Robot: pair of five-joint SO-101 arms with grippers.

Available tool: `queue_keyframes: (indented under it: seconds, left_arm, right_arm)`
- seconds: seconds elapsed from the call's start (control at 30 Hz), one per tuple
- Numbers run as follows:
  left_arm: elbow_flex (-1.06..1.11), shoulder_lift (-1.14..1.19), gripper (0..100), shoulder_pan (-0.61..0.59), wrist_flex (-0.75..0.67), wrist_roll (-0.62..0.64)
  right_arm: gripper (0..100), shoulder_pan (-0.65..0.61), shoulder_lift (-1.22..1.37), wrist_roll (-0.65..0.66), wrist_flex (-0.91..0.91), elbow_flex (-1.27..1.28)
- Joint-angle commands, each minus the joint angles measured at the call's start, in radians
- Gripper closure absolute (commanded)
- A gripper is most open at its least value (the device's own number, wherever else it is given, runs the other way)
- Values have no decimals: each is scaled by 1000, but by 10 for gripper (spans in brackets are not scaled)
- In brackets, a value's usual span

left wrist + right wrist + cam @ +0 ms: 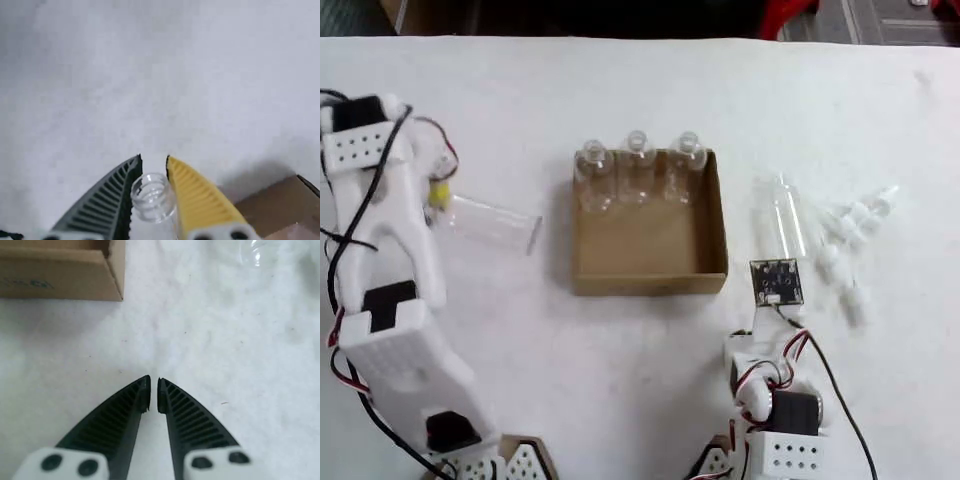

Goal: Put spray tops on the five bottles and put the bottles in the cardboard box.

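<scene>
3 bottles (pixel 637 170) are seen standing in a row along the upper wall of the cardboard box (pixel 650 283) at centre frame; whether they carry tops cannot be told. At the left of the high view a held bottle (pixel 152 197) is pinched at its neck between the black and yellow fingers of the left gripper (pixel 154 161) and lies level, its open mouth uncapped. A loose bottle (pixel 785 222) lies on the table (pixel 640 380) just right of the box, with the spray tops (pixel 855 235) scattered further right. The right gripper (pixel 153 390) is placed at lower right, its fingers nearly pressed together on nothing. The step in hand is judged to be capping of bottle 4 — a spray top must next be fetched by the right gripper, which calls for its fingers to be spread first, then the top aligned with the exposed neck.
</scene>
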Motion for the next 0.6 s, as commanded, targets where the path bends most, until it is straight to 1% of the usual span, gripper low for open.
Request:
queue_keyframes:
  seconds: [0.0,0.1,0.17,0.2,0.23,0.37,0.47,0.57]
  left_arm:
    - [-196,-19,979,7,35,-258]
    - [-259,-19,979,-4,34,-575]
    - [-293,-19,979,-10,34,-760]
    - [-310,-19,979,-12,34,-827]
    - [-324,-19,979,-12,34,-864]
    - [-371,-18,979,-12,6,-890]
    - [-390,-18,980,-1,-51,-891]
    - [-390,-19,980,10,-58,-884]
  right_arm:
    - [982,8,-5,-5,5,9]
    - [982,8,-5,-5,5,9]
    - [982,8,-5,-5,5,9]
    - [982,8,-5,-5,5,9]
    - [982,8,-5,-5,5,9]
    - [982,8,-5,-5,5,9]
    - [982,8,-5,-5,5,9]
    - [982,8,-5,-5,5,9]
